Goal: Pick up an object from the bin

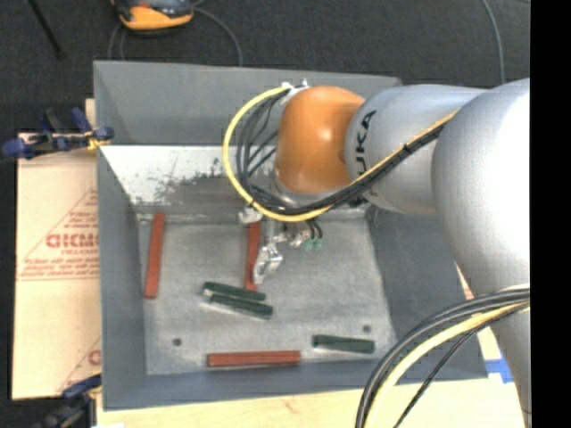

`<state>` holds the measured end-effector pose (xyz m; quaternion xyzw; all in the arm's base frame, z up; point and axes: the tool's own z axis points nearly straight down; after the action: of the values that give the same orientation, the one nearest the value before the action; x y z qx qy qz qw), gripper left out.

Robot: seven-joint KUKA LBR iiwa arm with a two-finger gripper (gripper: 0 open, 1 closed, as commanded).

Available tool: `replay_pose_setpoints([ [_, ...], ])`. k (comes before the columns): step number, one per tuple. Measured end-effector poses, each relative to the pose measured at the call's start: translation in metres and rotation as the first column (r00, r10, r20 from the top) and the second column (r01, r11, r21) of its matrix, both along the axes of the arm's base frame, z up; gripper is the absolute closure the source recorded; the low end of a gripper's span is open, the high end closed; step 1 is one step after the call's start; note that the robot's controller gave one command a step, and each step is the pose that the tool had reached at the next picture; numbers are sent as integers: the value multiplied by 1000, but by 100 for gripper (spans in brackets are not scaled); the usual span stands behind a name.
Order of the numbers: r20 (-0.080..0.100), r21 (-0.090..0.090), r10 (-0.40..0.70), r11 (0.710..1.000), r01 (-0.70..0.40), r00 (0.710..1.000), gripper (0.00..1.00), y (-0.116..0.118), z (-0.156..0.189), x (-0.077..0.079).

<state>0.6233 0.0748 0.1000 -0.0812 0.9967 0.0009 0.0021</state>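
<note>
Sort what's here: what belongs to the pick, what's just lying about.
Belongs: gripper; red-brown stick next to it, mid-bin; grey bin.
Lying about: red-brown stick at left; red-brown stick at front; dark green pair mid-bin; dark green stick, front right; orange device outside the bin.

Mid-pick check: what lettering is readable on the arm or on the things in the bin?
"UKA": on the silver arm, beside its orange cover; the start of the word is not visible.
No markings are legible on the red bars or the green bars.
</note>
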Motion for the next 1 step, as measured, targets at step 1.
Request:
replay_pose_setpoints([
  [1,-8,5,420,908,-420,908,100,-43,-20,-8],
])
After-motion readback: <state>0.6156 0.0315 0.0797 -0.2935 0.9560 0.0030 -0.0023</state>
